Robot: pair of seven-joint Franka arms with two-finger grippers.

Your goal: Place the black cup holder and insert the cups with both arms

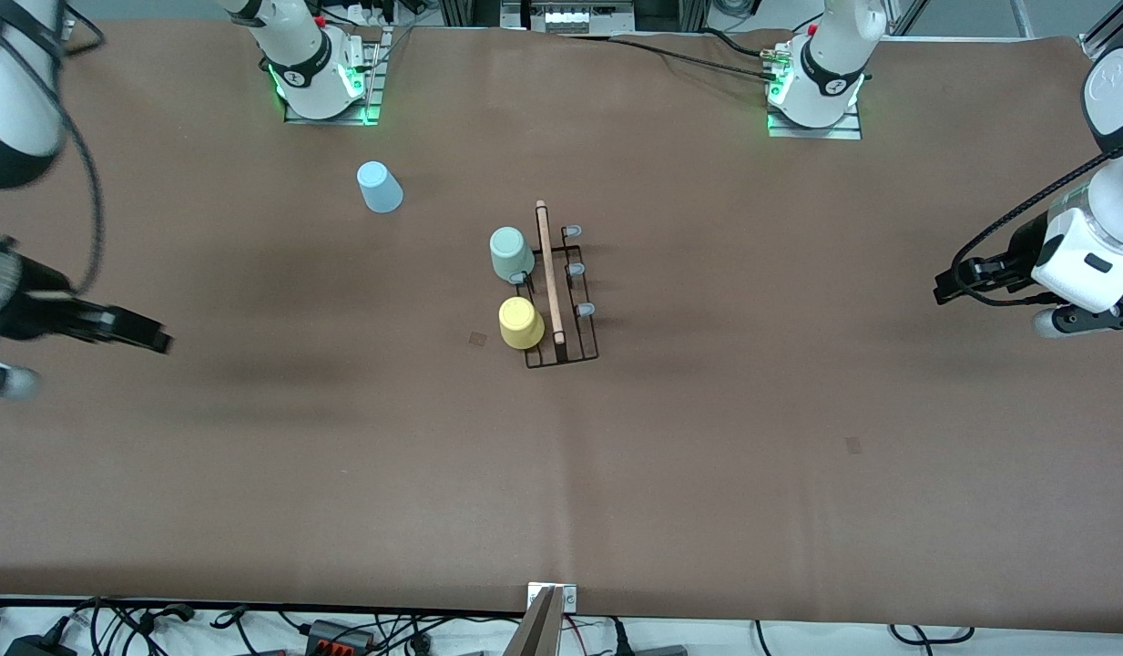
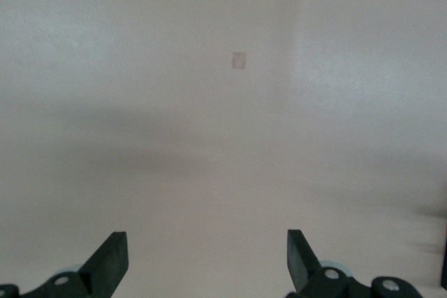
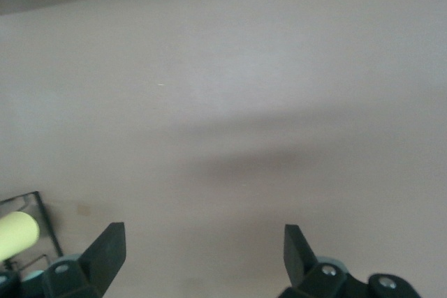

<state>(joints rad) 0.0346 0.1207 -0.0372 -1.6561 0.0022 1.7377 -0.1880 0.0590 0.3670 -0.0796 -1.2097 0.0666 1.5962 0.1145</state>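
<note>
The black cup holder [image 1: 561, 292] stands upright near the middle of the table [image 1: 761, 456], its wooden rod handle [image 1: 550, 271] running along the top and three grey-tipped pegs [image 1: 575, 270] bare on the side toward the left arm's end. The pale green cup [image 1: 510, 253] sits inverted at about ten o'clock from the rack's centre and the yellow cup [image 1: 521, 322] at about eight o'clock, both apparently on pegs, though from this height I cannot be sure they are fully seated. The light blue cup [image 1: 379, 187] stands upside down on the cloth, well apart from the rack, at roughly ten o'clock from it and farther from the front camera.

By my judgement the next step is fetching that blue cup. The right gripper [image 1: 147, 333] is moving quickly, high over the table at the right arm's end, fingers spread wide and holding nothing; its wrist view catches only a corner of the rack [image 3: 31, 225] and the yellow cup [image 3: 17, 235]. The left gripper [image 1: 948, 290] waits over its own end, fingers likewise spread and empty.

To do it well, the right arm, being closer, should come down squarely over the cup, grip across its tapered wall low enough not to slip, lift clear, then lower it straight over a free peg without nudging the light wire frame.
</note>
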